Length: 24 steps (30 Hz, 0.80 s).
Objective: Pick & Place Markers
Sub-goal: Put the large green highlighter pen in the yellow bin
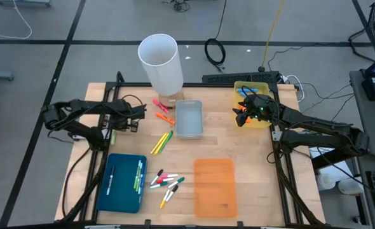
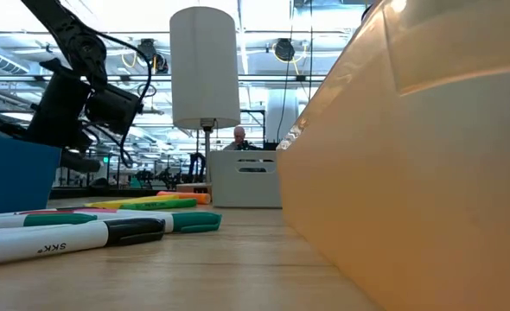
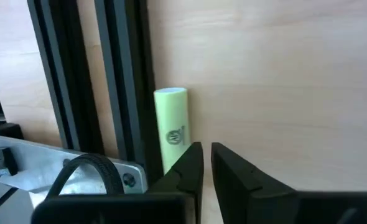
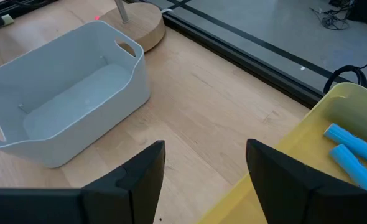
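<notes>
So, quick rundown:
near: white-bodied markers loose at centre, a few more in blue tray
left gripper: left edge by the frame rail, fingers nearly closed, thin gap, nothing in it afaict
pale green marker: on the table right beside one finger, outside the gap
step: prob a grab that's missing
next: reopen, recentre over it
far right: right gripper part open, empty, over yellow tray w/ blue markers
</notes>
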Each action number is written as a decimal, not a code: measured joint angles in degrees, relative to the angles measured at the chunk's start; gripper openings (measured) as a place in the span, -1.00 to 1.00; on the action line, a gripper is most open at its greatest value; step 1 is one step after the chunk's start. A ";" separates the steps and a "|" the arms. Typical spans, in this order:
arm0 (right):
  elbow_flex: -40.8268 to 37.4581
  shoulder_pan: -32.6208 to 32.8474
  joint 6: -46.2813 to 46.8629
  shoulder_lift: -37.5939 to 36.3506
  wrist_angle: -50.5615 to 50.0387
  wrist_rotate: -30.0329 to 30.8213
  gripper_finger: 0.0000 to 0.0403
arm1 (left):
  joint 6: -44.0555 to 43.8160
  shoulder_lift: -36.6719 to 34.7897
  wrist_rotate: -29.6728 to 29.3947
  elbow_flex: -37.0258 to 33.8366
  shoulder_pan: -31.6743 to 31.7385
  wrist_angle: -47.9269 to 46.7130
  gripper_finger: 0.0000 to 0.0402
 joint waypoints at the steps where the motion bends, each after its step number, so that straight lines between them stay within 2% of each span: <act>1: 0.00 0.00 0.02 0.00 0.00 0.00 0.05 | -0.01 0.00 -0.01 0.51 -0.14 -0.30 -0.81; 5: 0.00 0.00 0.01 0.00 0.00 0.00 0.05 | -0.05 -0.02 -0.26 2.74 -0.86 -2.17 -0.82; 9: 0.00 0.00 0.01 0.00 0.00 0.00 0.05 | -2.87 -0.02 -3.00 3.29 -0.84 -9.38 -0.82; 14: 0.00 0.00 -0.14 0.00 -0.02 0.00 0.05 | -4.54 0.15 -3.99 3.28 -0.88 -9.18 -0.82; 20: 0.00 0.00 -0.14 0.00 -0.02 -0.02 0.05 | -1.99 0.20 -1.86 3.28 -2.61 -8.61 -0.81; 24: 0.00 0.02 -0.16 0.00 -0.04 -0.02 0.05 | 1.58 -0.20 3.86 3.28 -3.54 -3.20 -0.72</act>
